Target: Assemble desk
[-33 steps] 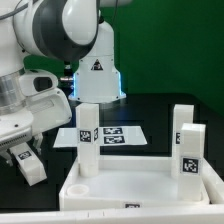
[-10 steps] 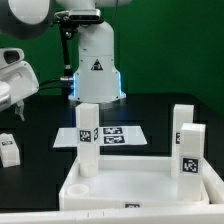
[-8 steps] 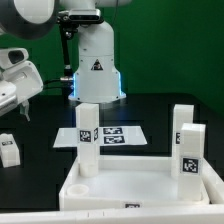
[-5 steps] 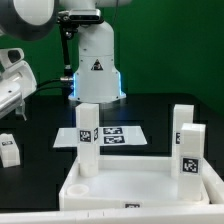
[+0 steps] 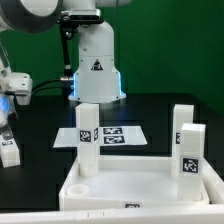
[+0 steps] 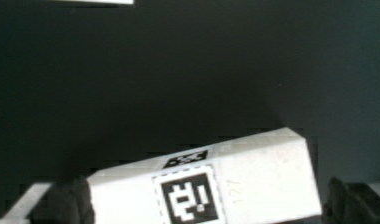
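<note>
The white desk top (image 5: 150,190) lies upside down at the front. Three tagged white legs stand in its corners: one on the exterior view's left (image 5: 88,135) and two on the right (image 5: 182,120) (image 5: 190,150). A fourth leg (image 5: 10,152) lies loose on the black table at the far left. My gripper (image 5: 6,124) hangs just above it, partly cut off by the frame edge. In the wrist view the leg (image 6: 196,185) lies tag up between my open gripper's (image 6: 201,205) dark fingers (image 6: 45,205).
The marker board (image 5: 112,135) lies flat on the table behind the desk top. The robot's base (image 5: 95,65) stands at the back. Black table (image 5: 40,120) lies between the loose leg and the desk top.
The arm rose off the loose leg after setting it down, and shifted slightly left. The gripper now sits low over the leg, and the leg lies further left than before.
</note>
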You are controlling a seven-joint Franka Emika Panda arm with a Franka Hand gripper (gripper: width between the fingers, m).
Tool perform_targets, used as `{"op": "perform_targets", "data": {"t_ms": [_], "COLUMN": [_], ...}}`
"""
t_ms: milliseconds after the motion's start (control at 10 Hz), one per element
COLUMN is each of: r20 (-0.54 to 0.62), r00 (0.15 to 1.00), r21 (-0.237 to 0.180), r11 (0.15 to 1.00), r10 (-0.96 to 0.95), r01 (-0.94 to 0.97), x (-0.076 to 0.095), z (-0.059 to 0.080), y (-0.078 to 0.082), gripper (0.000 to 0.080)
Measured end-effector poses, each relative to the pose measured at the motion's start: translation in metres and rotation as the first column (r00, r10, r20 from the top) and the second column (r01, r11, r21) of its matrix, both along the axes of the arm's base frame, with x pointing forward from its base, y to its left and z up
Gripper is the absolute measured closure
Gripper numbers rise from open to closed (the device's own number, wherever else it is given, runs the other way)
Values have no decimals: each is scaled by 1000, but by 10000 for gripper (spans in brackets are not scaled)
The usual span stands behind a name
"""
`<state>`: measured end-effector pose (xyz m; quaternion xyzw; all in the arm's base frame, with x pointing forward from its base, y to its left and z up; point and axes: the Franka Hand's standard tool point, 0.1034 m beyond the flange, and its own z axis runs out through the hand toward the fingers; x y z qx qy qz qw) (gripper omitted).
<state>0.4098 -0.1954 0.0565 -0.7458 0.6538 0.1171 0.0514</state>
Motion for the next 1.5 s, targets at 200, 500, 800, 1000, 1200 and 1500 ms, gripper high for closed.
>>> {"op": "perform_targets", "data": {"t_ms": [200,500,800,1000,1200,1500], "r20": [24,94,130,149,154,187], "r00": [981,773,654,424,186,-42], "r21": [7,10,-3,-3,-14,-16], "r11": [981,776,660,429,191,-40], "r10": [192,627,745,893,970,982], "r01": [-192,-631,-751,-903,-982,-999], "x": [2,16,13,16,33,32], "z": [3,8,8,7,14,11], "y": [1,20,18,18,22,26], "gripper": [151,151,151,151,151,151]}}
